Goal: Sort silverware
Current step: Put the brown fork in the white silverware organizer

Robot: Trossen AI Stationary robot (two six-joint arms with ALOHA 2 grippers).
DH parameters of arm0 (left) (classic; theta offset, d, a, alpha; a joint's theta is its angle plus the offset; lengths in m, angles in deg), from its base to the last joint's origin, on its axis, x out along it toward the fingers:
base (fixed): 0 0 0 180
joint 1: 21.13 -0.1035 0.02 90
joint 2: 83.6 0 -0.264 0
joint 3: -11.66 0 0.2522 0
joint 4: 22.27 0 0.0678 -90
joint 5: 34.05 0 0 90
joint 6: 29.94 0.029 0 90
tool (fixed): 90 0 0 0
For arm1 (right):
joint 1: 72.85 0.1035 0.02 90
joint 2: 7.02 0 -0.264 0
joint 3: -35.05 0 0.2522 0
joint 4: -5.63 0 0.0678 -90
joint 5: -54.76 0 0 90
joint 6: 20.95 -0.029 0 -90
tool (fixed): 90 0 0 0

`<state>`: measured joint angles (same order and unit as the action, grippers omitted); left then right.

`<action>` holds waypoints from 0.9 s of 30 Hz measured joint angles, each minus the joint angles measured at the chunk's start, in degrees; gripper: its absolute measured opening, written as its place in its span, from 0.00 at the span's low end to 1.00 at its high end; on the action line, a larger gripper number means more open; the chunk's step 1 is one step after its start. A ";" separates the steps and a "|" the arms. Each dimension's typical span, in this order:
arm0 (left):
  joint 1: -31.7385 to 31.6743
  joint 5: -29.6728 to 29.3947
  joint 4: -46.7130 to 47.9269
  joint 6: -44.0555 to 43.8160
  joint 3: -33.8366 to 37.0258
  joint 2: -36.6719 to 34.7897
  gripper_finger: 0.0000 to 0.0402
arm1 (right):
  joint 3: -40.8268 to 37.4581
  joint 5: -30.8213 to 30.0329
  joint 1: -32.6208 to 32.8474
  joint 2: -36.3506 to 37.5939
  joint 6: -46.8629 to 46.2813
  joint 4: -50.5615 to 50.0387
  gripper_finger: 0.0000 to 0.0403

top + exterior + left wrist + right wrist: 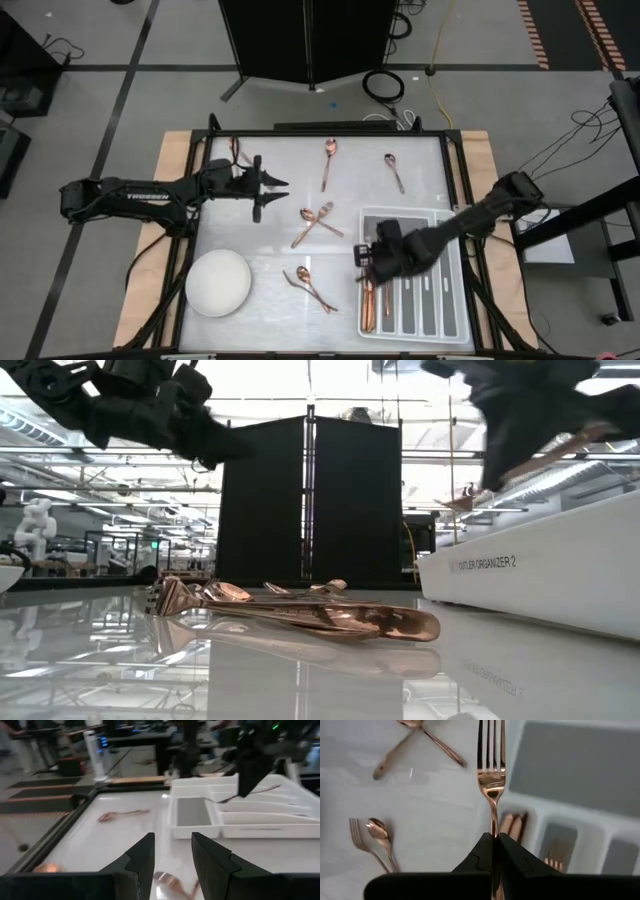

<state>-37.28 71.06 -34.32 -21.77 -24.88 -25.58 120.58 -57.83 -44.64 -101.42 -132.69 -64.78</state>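
My right gripper (493,840) is shut on a copper fork (491,765) and hovers over the left edge of the grey divided tray (440,222). My left gripper (272,190) hangs open above the table's far left part and touches nothing. Loose copper pieces lie flat on the white table: a spoon (328,160), another spoon (394,172), a crossed pair (315,222) and a fork with a spoon (310,288). More copper handles (368,305) lie in the tray's leftmost slot. My right gripper pinches the fork's handle (493,826) between its two fingers, just behind the neck. The fork lies across the fingertips, tines (491,745) pointing away from the wrist. It is lifted clear and slants above the tray's left rim (520,470).
A white round bowl (218,283) stands at the near left of the table. One more copper piece (236,150) lies by the far left corner, under my left arm. A black frame (330,130) borders the table. A copper fork and spoon lie between the bowl and the tray.
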 joint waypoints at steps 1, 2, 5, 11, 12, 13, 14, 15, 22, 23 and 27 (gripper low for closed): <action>0.00 0.98 0.07 0.11 -0.23 0.00 0.32 | 0.00 -0.06 1.32 -0.48 -2.63 -0.30 0.00; 0.00 1.80 0.12 0.11 -0.51 0.00 0.32 | 0.00 -0.05 2.61 -1.04 -5.05 -0.59 0.00; 0.00 3.19 0.05 0.16 -0.98 0.00 0.32 | 0.00 -0.06 6.13 -2.90 -11.68 -0.83 0.00; -0.02 4.47 0.16 1.66 -1.01 0.00 0.32 | 0.02 3.01 9.70 -5.65 -15.40 -0.58 0.00; -0.02 4.75 0.19 1.66 -1.01 0.00 0.32 | 0.02 3.35 9.89 -6.00 -15.50 -0.38 0.00; -0.02 4.82 0.14 1.67 -1.01 0.00 0.32 | 0.02 3.52 10.10 -6.36 -15.50 -0.15 0.00; -0.02 4.82 0.14 1.74 -1.01 0.00 0.32 | 0.02 3.70 10.22 -6.62 -15.50 -0.03 0.00; -0.02 4.82 0.14 1.75 -1.01 0.00 0.32 | 0.02 4.21 10.22 -6.67 -15.50 -0.10 0.00; -0.02 4.84 0.16 1.62 -1.01 0.00 0.32 | 0.04 4.77 10.93 -6.75 -15.54 -2.99 0.00; -0.02 4.84 0.16 1.43 -1.03 0.00 0.32 | 0.04 4.96 10.97 -6.75 -15.54 -3.49 0.00; -0.02 4.84 0.16 1.32 -1.03 0.00 0.32 | 0.04 5.45 11.03 -6.75 -15.54 -4.87 0.00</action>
<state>-37.30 75.90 -34.16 -20.46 -25.91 -25.58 120.62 -52.38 -33.60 -108.16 -148.23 -69.64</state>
